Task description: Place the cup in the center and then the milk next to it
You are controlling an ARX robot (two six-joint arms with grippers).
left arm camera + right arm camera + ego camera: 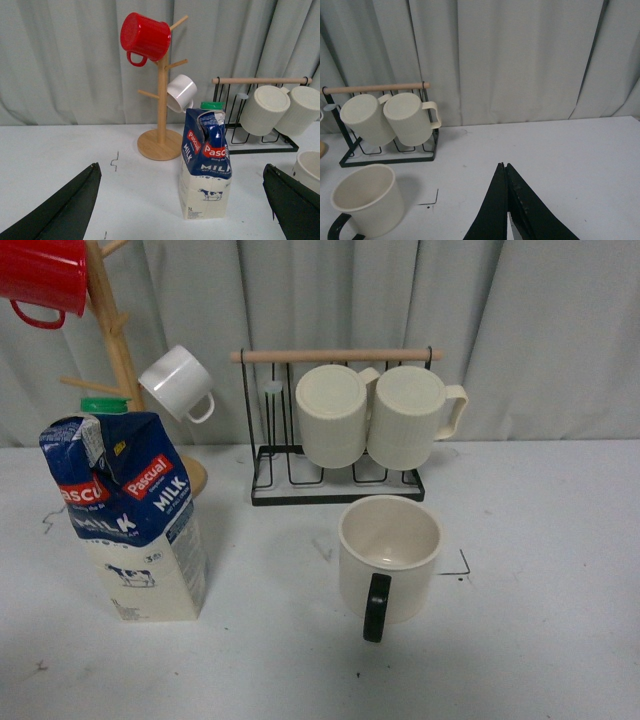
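Note:
The cup, cream-white with a black handle turned to the near side, stands upright on the center, between its small black corner marks. It also shows in the right wrist view as the cup, and its rim is at the picture's edge in the left wrist view as the cup. The milk stands upright at the left, well apart from the cup. My left gripper is open; the milk stands ahead of it, in line with the gap and touching neither finger. My right gripper is shut and empty, to the right of the cup. Neither gripper shows in the front view.
A wooden mug tree behind the milk carries a red mug and a small white cup. A black wire rack behind the cup holds two ribbed cream mugs. A grey curtain closes the back.

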